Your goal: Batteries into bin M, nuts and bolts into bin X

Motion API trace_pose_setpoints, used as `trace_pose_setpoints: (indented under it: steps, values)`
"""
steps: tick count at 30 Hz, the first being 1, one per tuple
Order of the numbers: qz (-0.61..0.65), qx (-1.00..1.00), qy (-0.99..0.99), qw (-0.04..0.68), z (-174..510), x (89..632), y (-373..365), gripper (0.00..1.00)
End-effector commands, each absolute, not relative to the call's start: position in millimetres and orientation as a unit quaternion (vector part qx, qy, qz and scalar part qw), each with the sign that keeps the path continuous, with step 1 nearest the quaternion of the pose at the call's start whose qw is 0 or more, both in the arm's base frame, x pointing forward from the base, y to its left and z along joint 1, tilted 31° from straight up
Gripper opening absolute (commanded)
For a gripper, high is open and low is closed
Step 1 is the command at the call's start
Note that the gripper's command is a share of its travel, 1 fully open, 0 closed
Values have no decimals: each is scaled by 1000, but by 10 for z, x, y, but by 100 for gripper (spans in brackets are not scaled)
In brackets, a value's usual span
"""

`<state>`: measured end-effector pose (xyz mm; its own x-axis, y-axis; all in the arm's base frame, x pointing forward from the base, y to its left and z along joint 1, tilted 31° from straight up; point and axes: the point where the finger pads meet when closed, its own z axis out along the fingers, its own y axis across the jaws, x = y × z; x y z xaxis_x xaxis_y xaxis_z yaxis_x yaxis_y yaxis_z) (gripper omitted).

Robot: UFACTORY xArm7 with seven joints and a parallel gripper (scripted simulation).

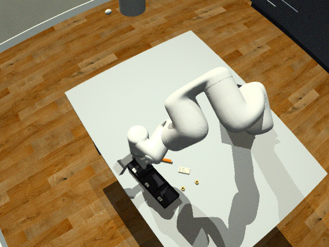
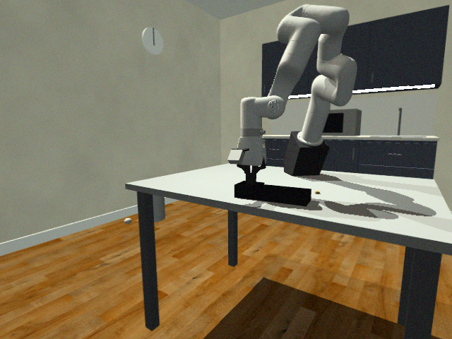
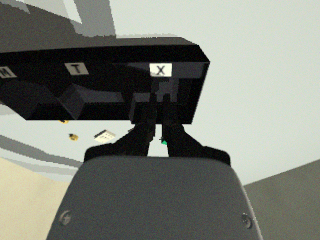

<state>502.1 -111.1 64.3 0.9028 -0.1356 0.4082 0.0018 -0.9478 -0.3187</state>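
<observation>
A black bin row (image 1: 169, 197) (image 2: 284, 195) (image 3: 30, 107) has three compartments marked M (image 3: 7, 73), T (image 3: 76, 68) and X (image 3: 160, 70). My gripper (image 2: 251, 179) (image 3: 159, 103) is shut with nothing seen between the fingers. Its tips hang just over the X compartment at the row's end. An orange battery (image 1: 167, 160) lies beside the bin, partly under the arm. Two brass nuts (image 1: 197, 181) (image 1: 182, 188) (image 3: 73, 136) (image 3: 63, 121) lie on the table near the bin's other end. A green thing (image 3: 163, 142) peeks out beside my fingers.
A cream block with dots (image 1: 184, 170) (image 3: 104, 135) lies between the battery and the nuts. The bin row stands close to the table's near edge (image 2: 182, 195). The arm's black base (image 2: 304, 158) stands behind it. A grey cylinder (image 1: 131, 6) and a white ball (image 1: 108, 11) are on the floor.
</observation>
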Motion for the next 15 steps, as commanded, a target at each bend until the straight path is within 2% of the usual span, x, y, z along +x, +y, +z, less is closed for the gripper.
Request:
trace_pose_setpoints:
  steps: [1,15]
  values:
    - [-220,-962,35,157,551,5086,-1093,7]
    - [-220,-962,35,157,430,5147,-1053,7]
